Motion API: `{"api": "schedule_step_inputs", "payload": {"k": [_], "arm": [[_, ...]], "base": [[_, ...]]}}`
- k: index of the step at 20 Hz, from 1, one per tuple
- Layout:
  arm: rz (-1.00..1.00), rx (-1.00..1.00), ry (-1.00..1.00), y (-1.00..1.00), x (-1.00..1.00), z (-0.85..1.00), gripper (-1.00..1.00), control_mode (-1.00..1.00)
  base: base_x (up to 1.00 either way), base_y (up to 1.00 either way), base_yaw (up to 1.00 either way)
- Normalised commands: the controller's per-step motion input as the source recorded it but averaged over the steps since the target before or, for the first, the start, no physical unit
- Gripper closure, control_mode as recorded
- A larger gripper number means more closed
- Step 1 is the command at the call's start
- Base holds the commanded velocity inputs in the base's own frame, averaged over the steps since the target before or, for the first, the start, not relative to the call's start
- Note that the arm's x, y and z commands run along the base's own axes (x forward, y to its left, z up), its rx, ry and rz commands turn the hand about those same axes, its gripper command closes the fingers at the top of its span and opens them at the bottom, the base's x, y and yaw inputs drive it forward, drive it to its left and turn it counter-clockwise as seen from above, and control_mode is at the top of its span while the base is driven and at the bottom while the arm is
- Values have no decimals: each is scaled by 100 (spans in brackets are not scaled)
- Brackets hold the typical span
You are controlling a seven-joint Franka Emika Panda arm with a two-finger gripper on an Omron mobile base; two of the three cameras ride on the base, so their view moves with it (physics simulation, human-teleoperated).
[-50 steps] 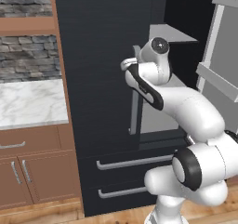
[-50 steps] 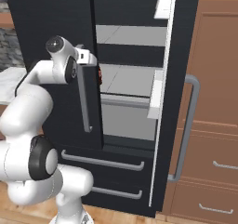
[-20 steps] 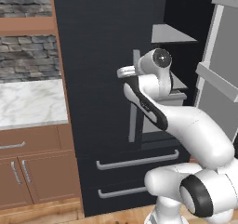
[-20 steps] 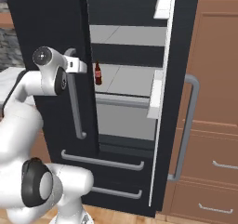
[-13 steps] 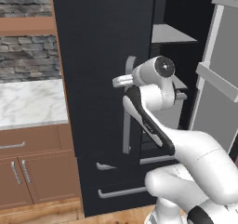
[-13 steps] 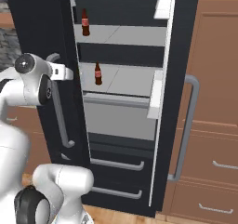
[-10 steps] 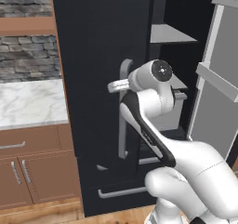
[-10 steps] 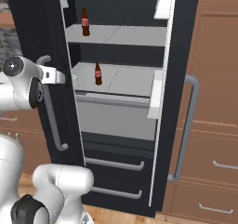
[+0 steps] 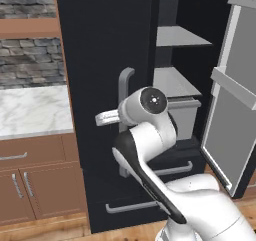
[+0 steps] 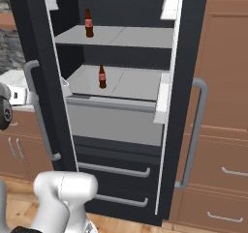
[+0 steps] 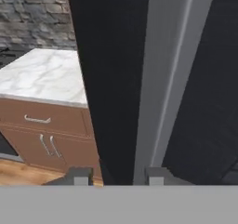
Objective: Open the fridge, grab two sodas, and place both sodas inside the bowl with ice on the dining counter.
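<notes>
Fridge (image 10: 121, 29) fills the frame ahead: tall, black, both French doors swung open, grey-white shelves inside, two bottom drawers with grey bar handles. My arm is bent high, elbow joint up front in the left base view, wrist reaching left to the left door's handle (image 9: 124, 85). Gripper (image 11: 116, 174) is open at that long grey vertical handle; in the hand view the bar slants up to the right from beside my right fingertip, with the door's black face just behind it. Right base view looks into the interior, which the left one mostly hides behind the door: two sodas, dark cola-style bottles with red labels, both upright. Upper soda (image 10: 88, 22) stands on the top shelf near its left end; lower soda (image 10: 101, 76) stands on the shelf below, also left of centre. Marble-topped brown cabinets (image 9: 30, 110) sit left of the fridge, stone wall above.
</notes>
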Motion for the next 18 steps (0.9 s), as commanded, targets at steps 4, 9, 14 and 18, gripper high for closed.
{"api": "schedule_step_inputs", "payload": {"k": [4, 9, 14, 18], "arm": [[0, 9, 0, -36, -73, 0, -100, -100], [-2, 16, 2, -84, -52, 0, -100, -100], [-4, 16, 1, -72, -30, -14, -100, -100], [-6, 25, -3, -57, -2, -2, -100, -100]], "base": [[0, 0, 0], [0, 0, 0], [0, 0, 0], [0, 0, 0]]}}
